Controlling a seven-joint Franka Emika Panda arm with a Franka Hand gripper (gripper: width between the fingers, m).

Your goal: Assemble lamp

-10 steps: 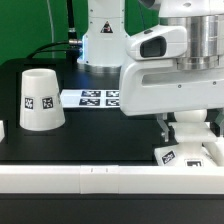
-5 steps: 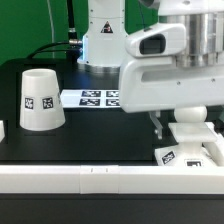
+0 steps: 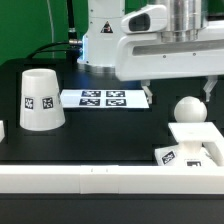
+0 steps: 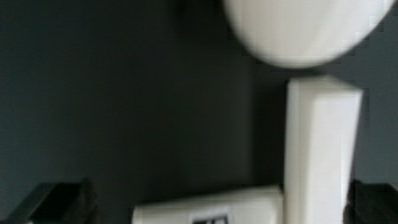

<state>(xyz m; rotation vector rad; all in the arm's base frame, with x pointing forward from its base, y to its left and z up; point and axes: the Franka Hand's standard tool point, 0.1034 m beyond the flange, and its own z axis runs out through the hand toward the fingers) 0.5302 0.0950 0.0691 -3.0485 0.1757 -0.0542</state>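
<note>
The bulb stands upright with its round head up behind the flat square base at the exterior view's right, by the white front rail. My gripper is open and empty, just above the bulb, with its fingers apart on either side. The tapered shade stands mouth down at the exterior view's left. In the wrist view the bulb's round head shows. A white tagged part lies between my dark fingertips, which touch nothing.
The marker board lies flat on the black table behind the middle. A white rail runs along the front edge. The robot's base stands at the back.
My gripper has let go of the base and risen. It was low around the base and hid the bulb; the bulb now stands free behind the base.
</note>
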